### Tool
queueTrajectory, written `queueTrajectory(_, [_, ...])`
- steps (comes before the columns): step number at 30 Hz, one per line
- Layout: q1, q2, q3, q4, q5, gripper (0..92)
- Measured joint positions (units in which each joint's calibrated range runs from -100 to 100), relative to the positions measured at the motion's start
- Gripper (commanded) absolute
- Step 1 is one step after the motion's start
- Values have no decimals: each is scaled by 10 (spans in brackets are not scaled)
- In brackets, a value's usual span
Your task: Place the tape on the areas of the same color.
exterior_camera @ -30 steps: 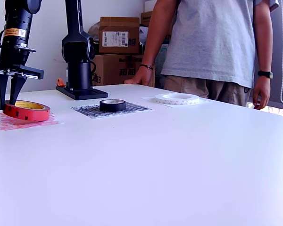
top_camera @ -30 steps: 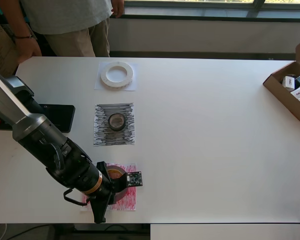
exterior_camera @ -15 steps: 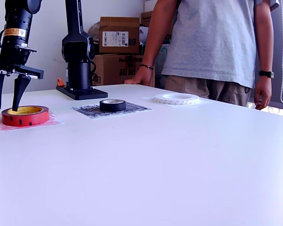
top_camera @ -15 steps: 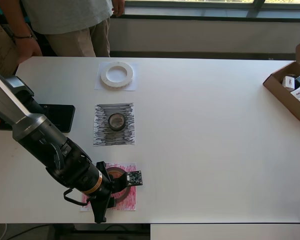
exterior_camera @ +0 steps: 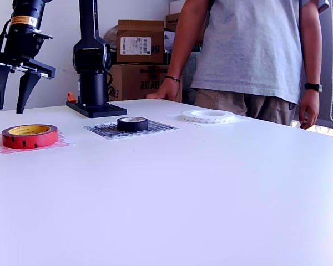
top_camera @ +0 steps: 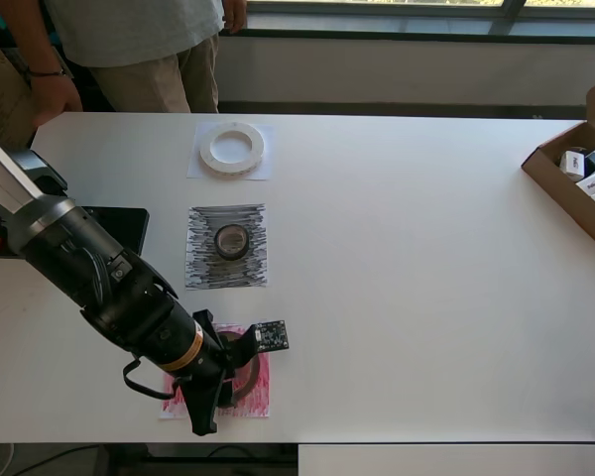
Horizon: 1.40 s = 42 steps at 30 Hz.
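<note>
The dark red roll [exterior_camera: 29,136] lies flat on the red scribbled sheet [exterior_camera: 0,147], free of the gripper. My gripper [exterior_camera: 9,109] is open and empty, raised straight above the roll. In the overhead view the gripper [top_camera: 228,373] covers most of the red roll [top_camera: 251,375] on the red sheet [top_camera: 263,395]. The small black-grey roll [top_camera: 231,241] sits on the black scribbled sheet [top_camera: 203,268]. The white ring [top_camera: 207,151] lies on the white sheet [top_camera: 193,171]. The black roll [exterior_camera: 132,123] and the white ring [exterior_camera: 208,116] also show in the exterior view.
A person [top_camera: 129,50] stands at the table's far edge. An open cardboard box [top_camera: 565,188] with small packaged boxes sits at the overhead view's right edge. The black base plate [top_camera: 114,230] lies at the overhead view's left. Cardboard boxes [exterior_camera: 140,41] stand behind the arm's base [exterior_camera: 94,83].
The gripper opened and let go of the red roll, which settled flat on the red sheet. The gripper then rose clear above it.
</note>
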Motion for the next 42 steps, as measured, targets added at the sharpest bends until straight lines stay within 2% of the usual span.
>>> queueTrajectory(6, [57,-100,8,14,25,458])
queueTrajectory(9, [99,-164,8,14,54,424])
queueTrajectory(19, [274,-380,25,16,184,208])
queueTrajectory(24, [352,-493,66,16,223,109])
queueTrajectory(31, [420,-655,177,15,232,1])
queueTrajectory(37, [437,-784,268,13,201,0])
queueTrajectory(42, [437,-879,344,-23,177,0])
